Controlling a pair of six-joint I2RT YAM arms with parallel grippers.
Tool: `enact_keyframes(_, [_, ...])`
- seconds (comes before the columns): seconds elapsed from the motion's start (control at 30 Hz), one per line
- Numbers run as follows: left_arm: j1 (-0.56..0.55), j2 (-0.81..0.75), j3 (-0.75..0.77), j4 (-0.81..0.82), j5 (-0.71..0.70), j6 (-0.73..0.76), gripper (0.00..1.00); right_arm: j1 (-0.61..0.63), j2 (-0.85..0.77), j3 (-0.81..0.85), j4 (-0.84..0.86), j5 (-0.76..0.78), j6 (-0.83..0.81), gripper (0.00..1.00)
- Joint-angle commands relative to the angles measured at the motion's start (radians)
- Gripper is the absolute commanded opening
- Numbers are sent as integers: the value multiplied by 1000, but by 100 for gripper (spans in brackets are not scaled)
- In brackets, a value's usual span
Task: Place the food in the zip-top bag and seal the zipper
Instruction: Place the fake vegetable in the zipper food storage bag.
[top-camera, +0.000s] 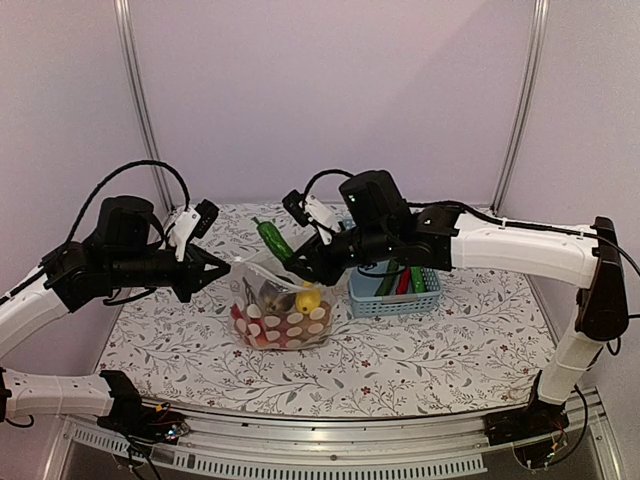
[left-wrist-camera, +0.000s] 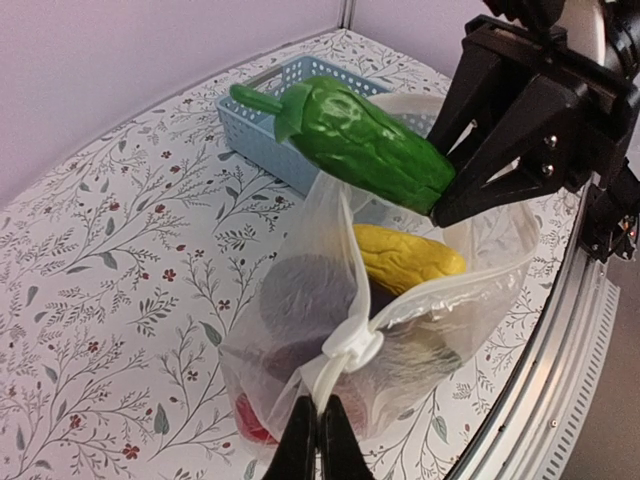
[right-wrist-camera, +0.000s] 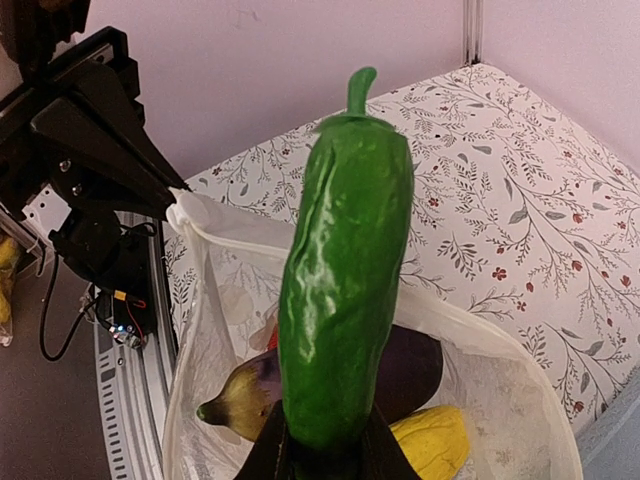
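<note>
The zip-top bag (top-camera: 283, 318) stands with its mouth open on the flowered table, holding a yellow piece (left-wrist-camera: 405, 258), a dark eggplant (right-wrist-camera: 402, 368) and red pieces (top-camera: 262, 336). My left gripper (left-wrist-camera: 320, 402) is shut on the bag's mouth edge just below the white slider (left-wrist-camera: 352, 347) of the zipper (left-wrist-camera: 455, 288), holding that corner up. My right gripper (right-wrist-camera: 330, 442) is shut on the lower end of a green cucumber (right-wrist-camera: 345, 260). It holds the cucumber tilted, stem end up, right above the bag's open mouth (top-camera: 273, 240).
A light-blue slotted basket (top-camera: 385, 306) sits just right of the bag with a green piece (top-camera: 388, 281) and a red chili (top-camera: 404, 282) still in it. The same basket (left-wrist-camera: 255, 125) shows behind the cucumber in the left wrist view. The table's metal front rail (top-camera: 330, 455) runs close below.
</note>
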Motion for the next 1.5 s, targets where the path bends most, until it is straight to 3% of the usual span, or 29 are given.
enact_keyframes(0.0, [-6,-15,-7,43,-16,-4,0,4,-57,-28,3,27,-12,14])
enact_keyframes(0.37, [-6,-15,-5,30,-40,0,0,3,-97,-80,-14,-1,8,22])
enact_keyframes(0.7, [-6,-12,-4,27,-41,0,0,3,-97,-64,-44,-1,3,43])
enact_keyframes(1.23, [-6,-23,-9,27,-43,0,0,38,19,84,-116,32,11,47])
enact_keyframes(1.47, [-6,-22,-8,29,-15,-2,0,75,28,176,-215,113,33,55])
